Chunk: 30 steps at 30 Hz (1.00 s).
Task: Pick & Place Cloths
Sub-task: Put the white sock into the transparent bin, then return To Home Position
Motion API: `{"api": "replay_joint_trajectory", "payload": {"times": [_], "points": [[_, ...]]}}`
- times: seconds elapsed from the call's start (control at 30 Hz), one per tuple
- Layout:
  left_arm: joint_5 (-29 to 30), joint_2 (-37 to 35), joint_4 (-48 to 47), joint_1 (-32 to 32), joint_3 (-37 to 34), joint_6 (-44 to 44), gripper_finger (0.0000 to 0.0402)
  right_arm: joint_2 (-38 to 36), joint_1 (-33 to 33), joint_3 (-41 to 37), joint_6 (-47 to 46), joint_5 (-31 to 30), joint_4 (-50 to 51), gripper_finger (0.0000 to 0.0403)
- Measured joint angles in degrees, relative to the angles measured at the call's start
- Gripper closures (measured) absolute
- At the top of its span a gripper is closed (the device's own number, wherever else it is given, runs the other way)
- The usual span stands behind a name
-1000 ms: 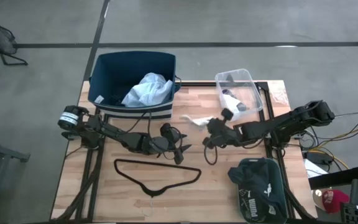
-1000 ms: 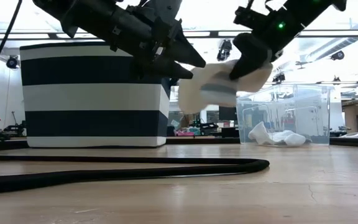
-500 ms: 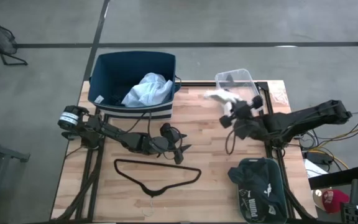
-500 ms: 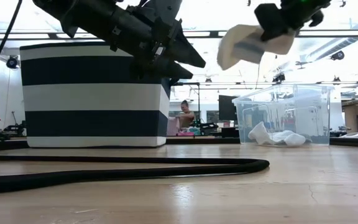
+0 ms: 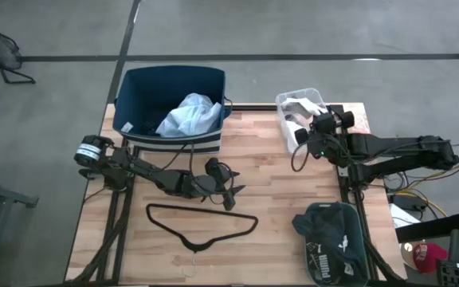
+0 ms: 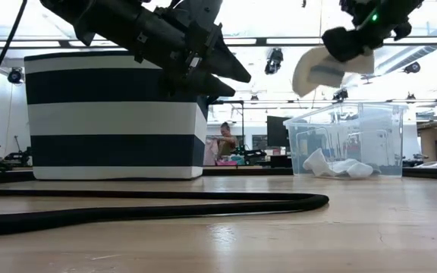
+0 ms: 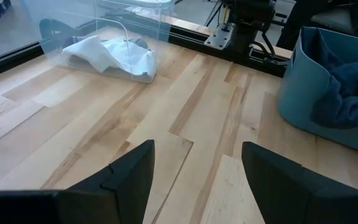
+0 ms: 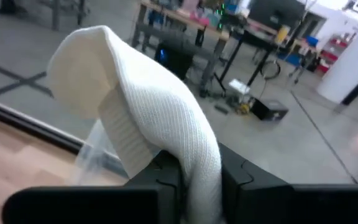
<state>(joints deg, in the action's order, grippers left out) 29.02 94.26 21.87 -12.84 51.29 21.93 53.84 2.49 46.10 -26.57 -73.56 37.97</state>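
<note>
Sock-like white cloth (image 6: 326,70) hangs pinched in the right gripper's (image 5: 315,127) nearly closed fingers, directly above the clear tub (image 5: 323,102) at the tabletop's far right corner; its loose end droops toward the opening, so release looks due. The left gripper (image 5: 228,194), fingers spread and empty, waits mid-tabletop.

Two dark, jointed arms trailing black cables; the right arm (image 5: 389,149) shows a small green light
</note>
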Motion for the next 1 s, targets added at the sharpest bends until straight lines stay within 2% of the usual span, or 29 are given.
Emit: {"api": "replay_joint_trajectory", "payload": {"times": [0.2,0.47,0.53,0.6,0.7,0.8,0.9,1.0], "points": [[0.02,0.00,0.00,0.00,0.00,0.16,0.0156,1.63,4.32,-1.36,-0.92,6.76,-0.03,0.0272],[0.02,0.00,-0.02,0.00,0.00,0.52,0.0156,3.30,4.59,-1.48,-2.86,6.54,-0.13,0.0156],[0.02,0.00,-0.02,0.00,0.00,0.53,0.0156,3.30,4.21,-1.48,-3.10,8.99,-0.38,0.0137],[0.02,0.00,-0.02,0.00,0.00,0.40,0.0156,3.31,3.77,-1.48,-2.58,14.02,-1.72,0.0125],[0.02,0.00,-0.02,0.00,0.00,-0.32,0.0156,3.79,2.88,-1.57,0.87,22.97,-5.33,0.0119],[0.02,0.00,0.14,0.00,0.00,-1.66,0.0158,4.87,1.02,-2.15,3.55,30.62,-10.33,0.0132],[0.00,0.00,0.76,0.00,0.02,-2.79,0.0176,6.76,-1.81,-3.53,7.00,37.19,-19.36,0.0167],[0.02,0.00,1.05,0.00,0.02,-2.29,0.0221,9.32,-4.68,-5.56,10.80,44.06,-30.01,0.0218]]}}
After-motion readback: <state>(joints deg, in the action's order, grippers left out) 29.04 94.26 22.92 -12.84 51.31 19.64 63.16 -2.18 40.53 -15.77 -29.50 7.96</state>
